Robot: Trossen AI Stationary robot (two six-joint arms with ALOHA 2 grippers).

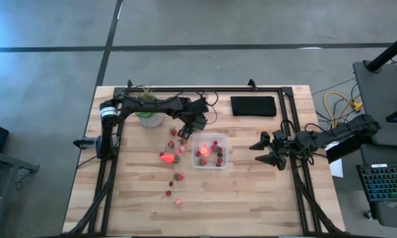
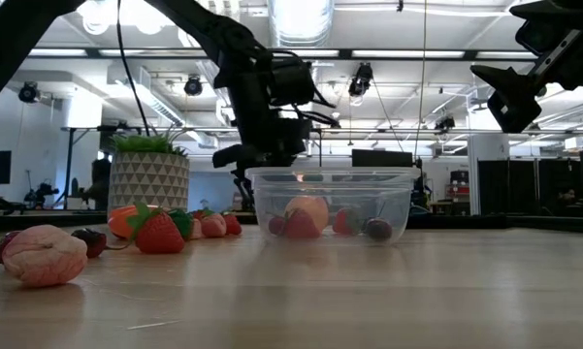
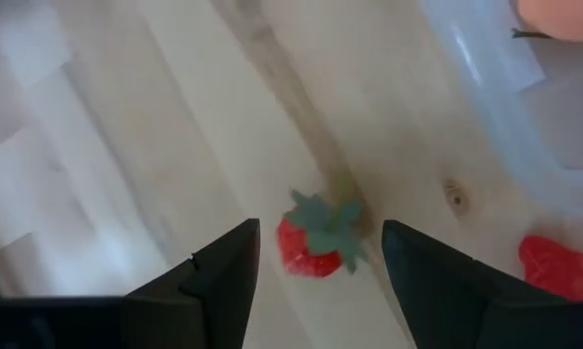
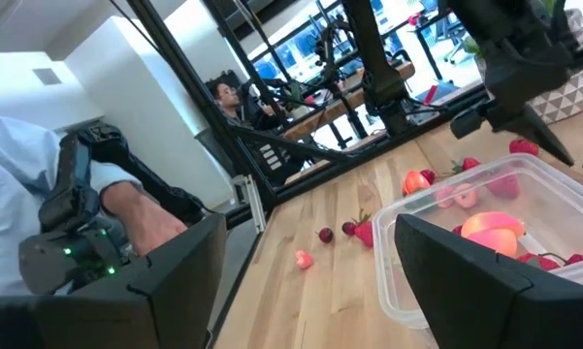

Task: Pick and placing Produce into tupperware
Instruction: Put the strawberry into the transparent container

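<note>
The left gripper hangs just beside the container's far-left corner, by the potted plant, with its two dark fingers spread apart and nothing between them but open air; directly under the gap a single strawberry with a green leafy cap lies on the wooden table, untouched by either finger. The clear square container sits near the middle of the table and already holds a pale pink-orange round fruit and several small red berries. More berries lie loose on the table to the left of the container, some near the plant pot and others trailing toward the front edge, and a bright orange-red piece rests among them, close to the container's left wall. In the low view a pale pink fruit lies nearest the camera on the left, with a strawberry behind it. The right gripper waits above the table to the right of the container, well apart from it, its fingers open and empty. A black pad lies at the far side of the table. In the right wrist view a person in a pale shirt stands off the table's edge.
</note>
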